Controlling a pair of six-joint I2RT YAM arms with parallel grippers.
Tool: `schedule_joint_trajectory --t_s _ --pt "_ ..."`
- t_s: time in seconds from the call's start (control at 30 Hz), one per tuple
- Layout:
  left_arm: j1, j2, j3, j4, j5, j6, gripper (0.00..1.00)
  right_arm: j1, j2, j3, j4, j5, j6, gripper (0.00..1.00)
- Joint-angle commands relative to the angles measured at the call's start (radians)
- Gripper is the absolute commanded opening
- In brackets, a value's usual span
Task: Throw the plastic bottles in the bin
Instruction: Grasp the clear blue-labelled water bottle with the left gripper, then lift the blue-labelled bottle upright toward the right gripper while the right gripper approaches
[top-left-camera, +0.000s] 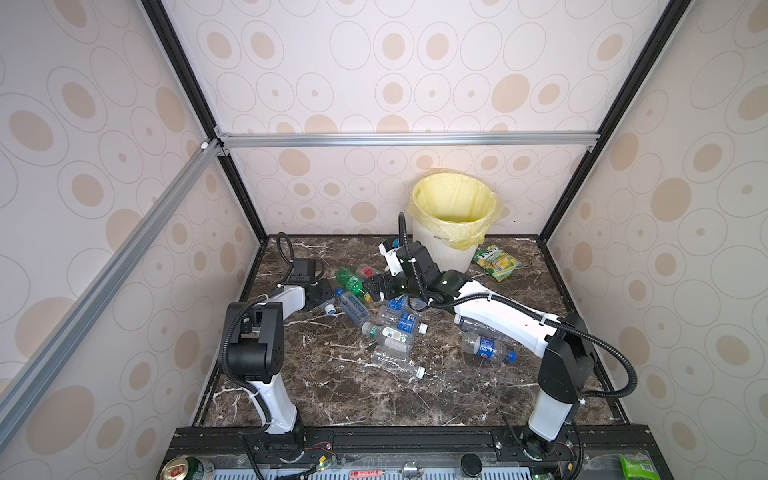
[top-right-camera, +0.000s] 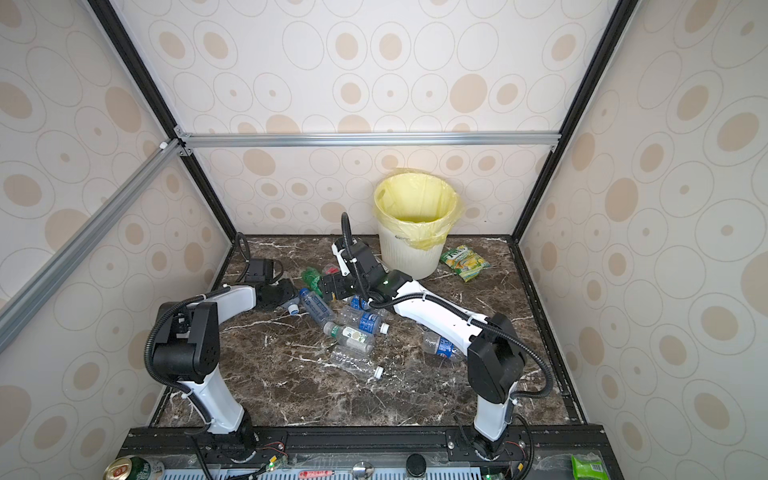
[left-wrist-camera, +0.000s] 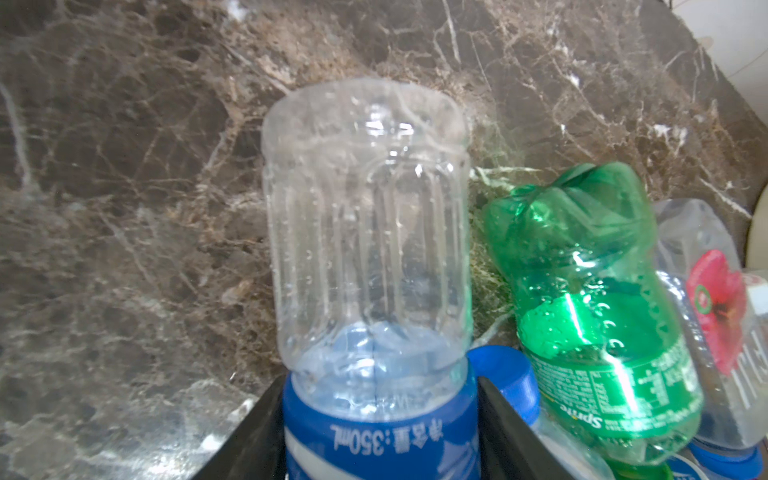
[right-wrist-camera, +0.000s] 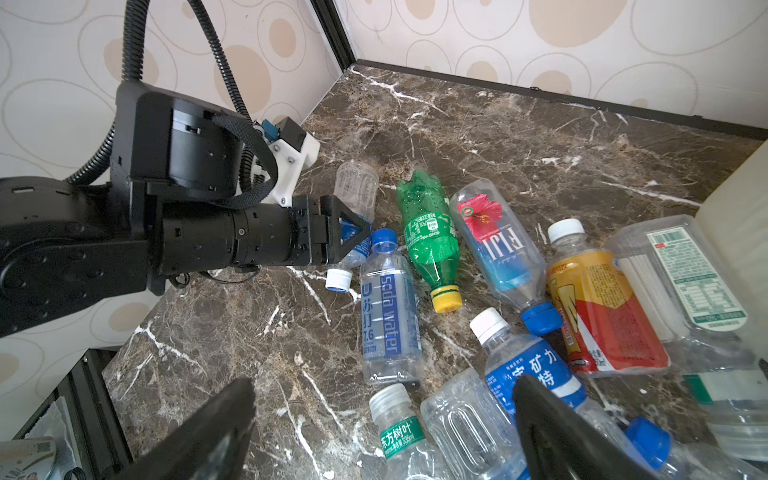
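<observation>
Left gripper (left-wrist-camera: 378, 386) clamped across the clear bottle (left-wrist-camera: 370, 228), jaws flat against both sides of its blue label (firmness of the squeeze not visible). Right gripper (right-wrist-camera: 382, 386) spread wide, empty, hovering over the pile. Clear bottle lying on the table (top-left-camera: 332, 395) at the far left of the pile, just left of the green bottle (left-wrist-camera: 590, 311). Bin (top-left-camera: 432, 249) far and to the right, well apart from it, with the right arm's wrist in between.

Probably best done so:
- Hold at the label band, likely the stiffest part of such thin plastic.
- Squeeze only enough to hold, or risk buckling the wall and popping the bottle out.
- Lift straight up before any swing, to avoid dragging the blue cap (left-wrist-camera: 505, 382) just beside one finger.
- Carry high, above the tall rim and clear of the right arm.
- Let go only over the mouth of the yellow bag (top-left-camera: 455, 195).

Readable writing:
- "350mL" after Chinese characters on the held label.
- "Sprite" on the green bottle.
- "FIJI" under a red flower on the Fiji bottle (right-wrist-camera: 498, 245).
- "soda water" and "7.6" on the soda bottle (right-wrist-camera: 388, 316).
- "335ml" after Chinese characters on the tea bottle (right-wrist-camera: 401, 440).
- Orange-red bottle (right-wrist-camera: 598, 316): print too small to read.
</observation>
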Motion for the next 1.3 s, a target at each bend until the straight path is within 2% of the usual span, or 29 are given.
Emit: schedule_joint_trajectory --t_s 0.0,0.3,0.5,0.63,0.83,1.13,1.27 --pt "0.006 -0.048 -0.012 0.027 0.055 -0.006 0.6 0.004 -0.038 0.004 -0.023 0.026 0.014 1.0" --pt "0.005 -0.183 -0.057 0.084 0.096 0.0 0.55 -0.02 -0.049 0.085 -0.108 0.045 0.077 1.0" --pt "-0.005 -0.304 -0.125 0.225 0.207 -0.004 0.55 -0.062 -0.059 0.145 -0.142 0.019 0.126 1.0" --pt "-0.055 -0.361 -0.159 0.332 0.28 0.001 0.53 -0.094 -0.058 0.199 -0.157 0.023 0.144 1.0" --pt "-0.159 -0.429 -0.189 0.41 0.333 0.035 0.54 -0.133 -0.024 0.289 -0.196 0.002 0.164 1.0" --pt "-0.306 -0.482 -0.218 0.482 0.345 0.087 0.55 -0.142 -0.001 0.286 -0.17 -0.037 0.199 0.99" --pt "-0.338 -0.474 -0.213 0.482 0.35 0.092 0.55 -0.143 0.003 0.266 -0.146 -0.056 0.212 0.97"
